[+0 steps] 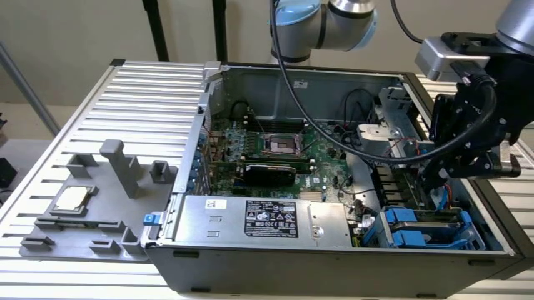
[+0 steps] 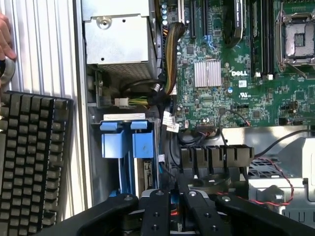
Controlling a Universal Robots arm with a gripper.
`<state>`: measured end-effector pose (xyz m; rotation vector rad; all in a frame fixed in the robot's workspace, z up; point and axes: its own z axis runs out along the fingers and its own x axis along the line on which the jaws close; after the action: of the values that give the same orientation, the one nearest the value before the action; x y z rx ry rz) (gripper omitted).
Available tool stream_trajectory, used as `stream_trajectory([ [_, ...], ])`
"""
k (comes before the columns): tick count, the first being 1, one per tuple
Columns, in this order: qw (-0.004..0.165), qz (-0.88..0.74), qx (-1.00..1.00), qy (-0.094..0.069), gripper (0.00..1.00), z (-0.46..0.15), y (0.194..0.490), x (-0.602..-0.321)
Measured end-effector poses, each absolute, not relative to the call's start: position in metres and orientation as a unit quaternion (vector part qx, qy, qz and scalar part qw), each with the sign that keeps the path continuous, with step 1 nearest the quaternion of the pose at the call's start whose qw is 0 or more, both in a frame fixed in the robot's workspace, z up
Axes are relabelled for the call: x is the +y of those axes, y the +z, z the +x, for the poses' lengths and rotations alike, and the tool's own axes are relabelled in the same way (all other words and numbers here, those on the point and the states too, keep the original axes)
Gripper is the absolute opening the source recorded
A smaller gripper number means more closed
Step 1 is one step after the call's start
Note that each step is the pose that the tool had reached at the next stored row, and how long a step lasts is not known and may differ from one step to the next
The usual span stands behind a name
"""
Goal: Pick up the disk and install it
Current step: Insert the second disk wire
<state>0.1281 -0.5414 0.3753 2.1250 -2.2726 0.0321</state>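
Disk [image 1: 426, 228] sits inside the case [image 1: 334, 262] (corner bay), beside the power supply [image 1: 267, 217]

Even, soft indoor light falls from overhead. The open computer case [image 1: 351, 187] is dim inside, with mild glare on its metal edges. The exterior view looks slightly soft.

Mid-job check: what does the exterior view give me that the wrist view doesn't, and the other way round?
Exterior view alone: the CPU chip in its grey fixture outside the case, and the power-supply box with its black label along the near side of the case.

Wrist view alone: a black keyboard beside the case and a person's hand above it.

Both: the tool over the drive end of the case, the blue disk carriers in the bay, the green motherboard with its empty CPU socket.
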Motion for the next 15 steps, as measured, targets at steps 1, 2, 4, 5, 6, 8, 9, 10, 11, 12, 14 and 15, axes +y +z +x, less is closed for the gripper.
stream_trajectory([
  [1,0.011,0.683,-0.73,0.014,0.16,0.126,0.375,-0.542],
  [2,0.007,0.683,-0.73,0.017,0.16,0.124,0.374,-0.543],
  [4,0.001,0.683,-0.73,0.022,0.16,0.119,0.373,-0.545],
  [5,-0.001,0.683,-0.73,0.024,0.16,0.117,0.372,-0.547],
  [6,-0.003,0.682,-0.73,0.025,0.16,0.116,0.371,-0.55],
  [8,-0.005,0.682,-0.73,0.027,0.16,0.115,0.369,-0.555],
  [9,-0.007,0.682,-0.73,0.028,0.16,0.115,0.368,-0.558],
  [10,-0.008,0.682,-0.73,0.029,0.16,0.115,0.368,-0.561],
  [11,-0.01,0.682,-0.73,0.031,0.16,0.115,0.367,-0.563],
  [12,-0.013,0.682,-0.73,0.032,0.16,0.115,0.366,-0.565],
  [14,-0.017,0.682,-0.73,0.034,0.16,0.114,0.364,-0.57],
  [15,-0.019,0.682,-0.73,0.035,0.16,0.113,0.363,-0.57],
])
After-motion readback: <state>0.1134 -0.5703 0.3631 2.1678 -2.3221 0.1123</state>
